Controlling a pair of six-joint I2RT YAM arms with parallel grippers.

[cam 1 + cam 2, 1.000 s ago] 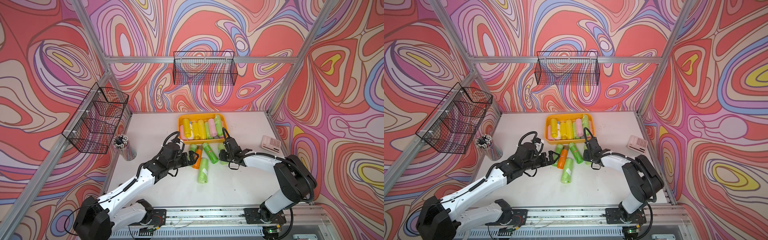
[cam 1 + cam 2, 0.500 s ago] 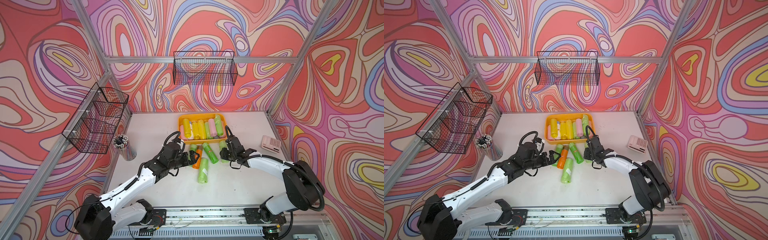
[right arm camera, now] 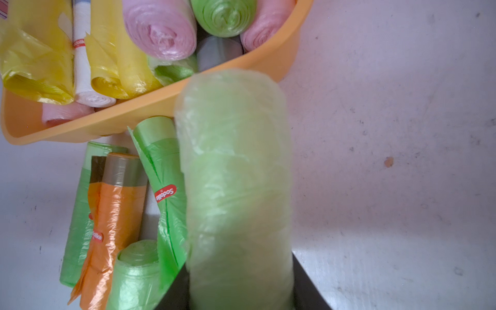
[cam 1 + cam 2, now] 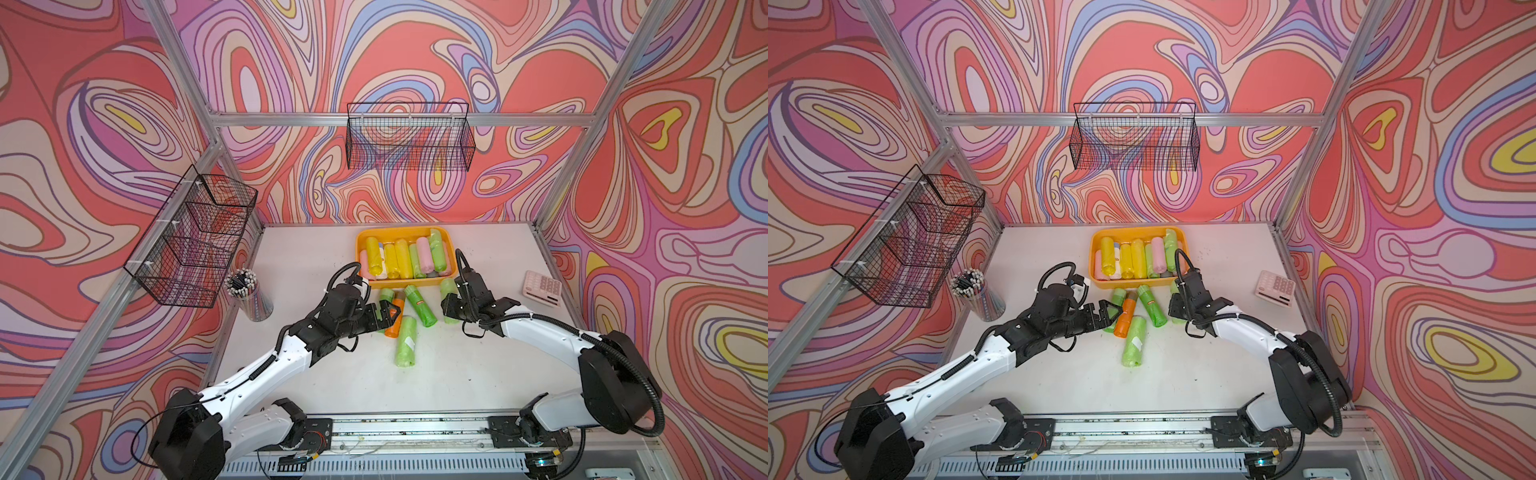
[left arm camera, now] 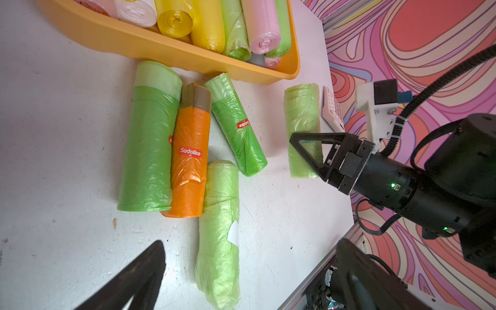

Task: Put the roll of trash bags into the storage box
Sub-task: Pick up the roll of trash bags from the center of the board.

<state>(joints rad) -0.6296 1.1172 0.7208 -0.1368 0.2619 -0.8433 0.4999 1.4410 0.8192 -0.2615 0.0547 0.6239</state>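
- My right gripper (image 4: 449,307) is clamped on a pale green roll (image 3: 236,174), just off the near right corner of the box (image 4: 405,284).
- Left gripper (image 4: 390,316) hangs wide open, empty.
- Next, I reckon: lift it higher, carry it over the box, let go.

2 black wire baskets hang on the swirl-patterned walls: the back basket (image 4: 409,137) and the side basket (image 4: 191,241), which has compartments. Below the side basket, a clear cup of pencils (image 4: 248,291) stands on the white table (image 4: 332,374). A pink calculator (image 4: 542,287) lies near the table's right edge.
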